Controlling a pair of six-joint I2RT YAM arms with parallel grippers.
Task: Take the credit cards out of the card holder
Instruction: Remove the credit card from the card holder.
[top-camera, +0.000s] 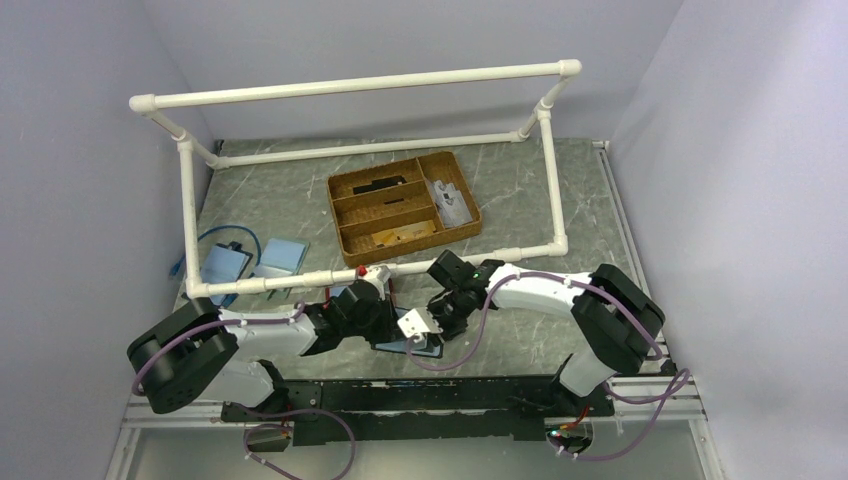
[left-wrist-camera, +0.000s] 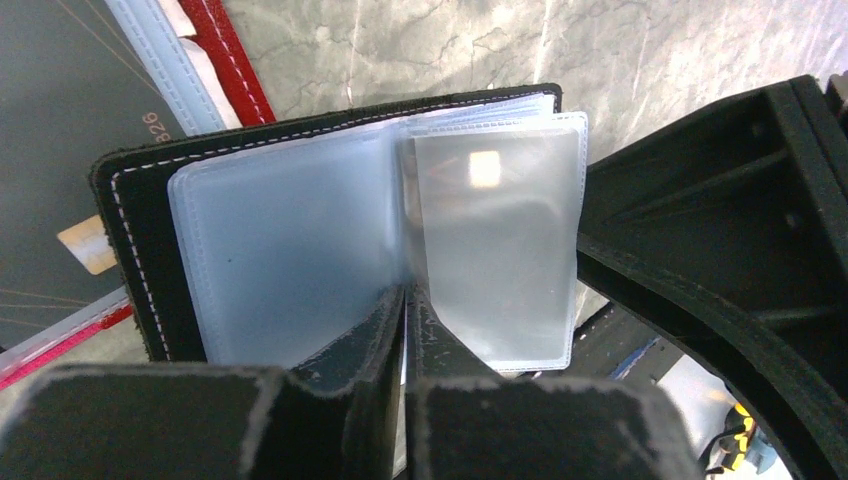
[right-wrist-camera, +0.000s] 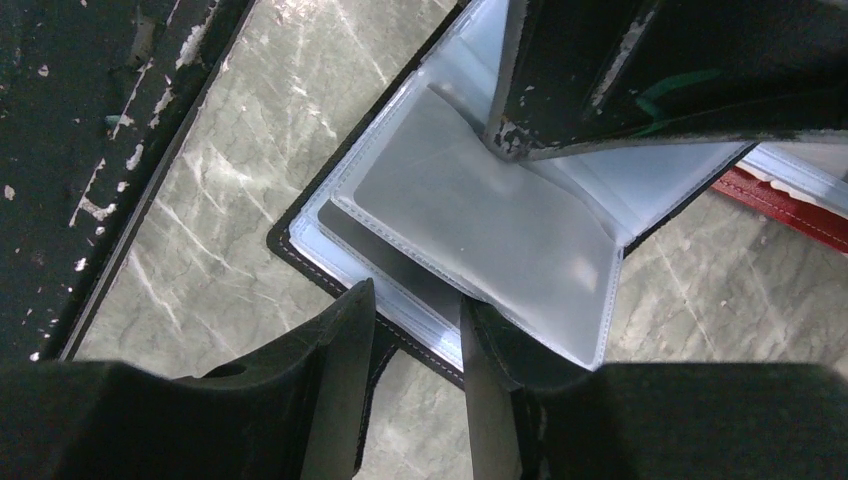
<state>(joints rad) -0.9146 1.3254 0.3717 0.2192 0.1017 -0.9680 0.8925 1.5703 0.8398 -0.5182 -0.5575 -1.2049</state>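
The black-edged card holder lies open on the marble table, its clear plastic sleeves fanned out. My left gripper is shut on a sleeve page at the spine and holds it down. In the right wrist view the holder shows a dark grey-black card under the top sleeve. My right gripper is open, its fingers astride the holder's near edge by that card. The left fingers show at the top. I cannot make out the light blue card. Both grippers meet over the holder in the top view.
A red-edged wallet lies just beyond the holder, holding a dark card with a gold chip; it also shows in the right wrist view. A wicker tray sits mid-table inside a white pipe frame. Blue items lie at left.
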